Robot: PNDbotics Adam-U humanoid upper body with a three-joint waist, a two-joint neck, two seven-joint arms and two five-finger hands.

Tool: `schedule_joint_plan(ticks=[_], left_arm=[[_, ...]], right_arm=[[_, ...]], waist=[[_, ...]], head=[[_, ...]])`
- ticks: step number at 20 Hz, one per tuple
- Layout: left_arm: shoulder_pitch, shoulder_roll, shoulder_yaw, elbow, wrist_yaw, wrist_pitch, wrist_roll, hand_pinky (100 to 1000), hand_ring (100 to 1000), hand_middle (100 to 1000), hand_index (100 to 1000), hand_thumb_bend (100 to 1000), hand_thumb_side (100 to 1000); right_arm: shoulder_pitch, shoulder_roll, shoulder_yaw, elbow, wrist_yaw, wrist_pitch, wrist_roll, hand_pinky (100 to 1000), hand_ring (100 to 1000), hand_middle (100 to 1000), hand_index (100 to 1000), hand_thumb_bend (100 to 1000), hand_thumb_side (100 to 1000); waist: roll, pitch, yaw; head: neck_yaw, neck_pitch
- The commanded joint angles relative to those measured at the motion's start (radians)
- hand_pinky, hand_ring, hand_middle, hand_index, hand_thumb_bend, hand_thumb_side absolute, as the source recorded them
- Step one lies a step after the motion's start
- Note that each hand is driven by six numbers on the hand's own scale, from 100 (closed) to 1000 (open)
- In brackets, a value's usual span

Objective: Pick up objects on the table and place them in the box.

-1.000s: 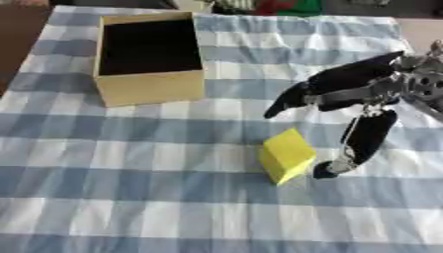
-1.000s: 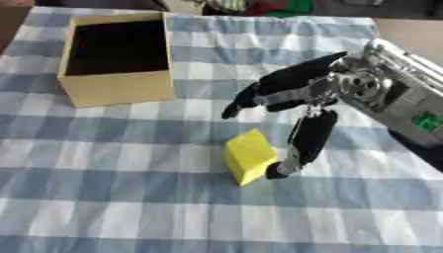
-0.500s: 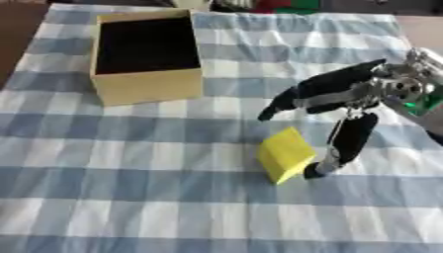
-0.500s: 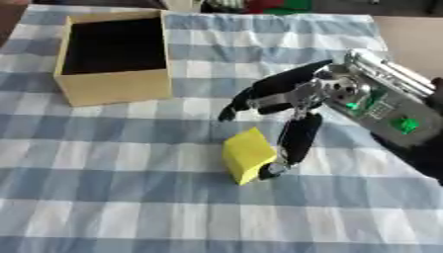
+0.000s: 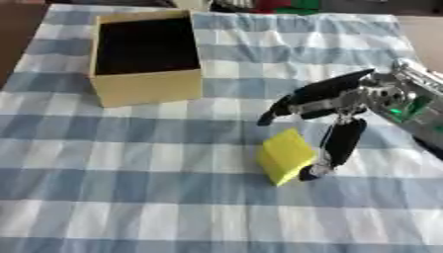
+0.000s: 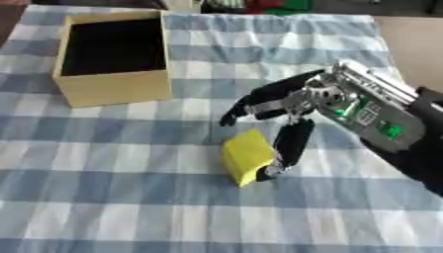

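The tablecloth (image 5: 130, 163) looks like soft matt cloth. The box (image 5: 147, 88) seems plain matt cardboard. The right hand (image 6: 298, 106) shows glossy black plastic and silver metal.

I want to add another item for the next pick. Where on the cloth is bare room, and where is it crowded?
Bare cloth lies along the whole near edge, on the left below the box, and between the box and the right hand. It is crowded only at the yellow block, where that hand reaches over and beside it.

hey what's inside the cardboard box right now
Nothing shows inside the box: its interior looks dark and bare, though the near wall covers part of the floor. The yellow block sits out on the checked cloth, with the right robot hand at it.
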Motion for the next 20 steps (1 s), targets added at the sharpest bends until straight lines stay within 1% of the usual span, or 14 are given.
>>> schedule_joint_plan(ticks=[1, 6, 8, 9, 11, 18, 19, 20], left_arm=[[-0.014, 0.015, 0.001, -0.014, 0.005, -0.002, -0.003, 958, 700, 510, 712, 100, 270], [-0.015, 0.014, 0.0, -0.014, 0.005, -0.003, -0.007, 958, 700, 508, 711, 100, 272], [-0.016, 0.014, 0.0, -0.014, 0.005, -0.003, -0.007, 958, 700, 507, 711, 100, 272], [-0.016, 0.014, 0.0, -0.014, 0.005, -0.003, -0.007, 958, 700, 507, 711, 100, 272], [-0.017, 0.014, 0.0, -0.014, 0.006, -0.004, -0.008, 958, 700, 507, 711, 100, 272], [-0.018, 0.013, -0.001, -0.014, 0.005, -0.005, -0.011, 958, 696, 507, 711, 100, 274], [-0.018, 0.013, -0.001, -0.014, 0.005, -0.004, -0.011, 958, 696, 506, 711, 100, 278], [-0.018, 0.013, -0.001, -0.014, 0.005, -0.004, -0.011, 958, 696, 506, 711, 100, 275]], right_arm=[[-0.015, -0.007, -0.002, 0.007, 0.012, -0.008, 0.0, 980, 1000, 870, 1000, 494, 279], [-0.01, 0.001, 0.009, 0.026, 0.025, -0.016, 0.0, 975, 1000, 843, 1000, 500, 280], [-0.008, 0.005, 0.01, 0.032, 0.029, -0.017, 0.0, 971, 1000, 820, 1000, 491, 281], [-0.008, 0.007, 0.01, 0.034, 0.03, -0.016, 0.0, 967, 993, 795, 987, 473, 283], [-0.008, 0.01, 0.005, 0.036, 0.033, -0.008, 0.0, 955, 982, 757, 931, 440, 274], [-0.01, 0.01, -0.017, 0.021, 0.039, 0.021, 0.0, 927, 952, 689, 792, 361, 221], [-0.01, 0.01, -0.018, 0.022, 0.039, 0.023, 0.0, 917, 936, 660, 757, 332, 202], [-0.009, 0.011, -0.019, 0.022, 0.037, 0.026, 0.0, 913, 928, 647, 749, 318, 196]], waist=[[0.004, -0.015, 0.0], [0.005, -0.013, 0.003], [0.005, -0.012, 0.005], [0.005, -0.012, 0.006], [0.006, -0.012, 0.008], [0.005, -0.013, 0.007], [0.005, -0.013, 0.007], [0.005, -0.013, 0.008]], head=[[-0.003, -0.007], [-0.003, -0.008], [-0.004, -0.009], [-0.004, -0.009], [-0.003, -0.01], [-0.003, -0.012], [-0.003, -0.012], [-0.003, -0.012]])
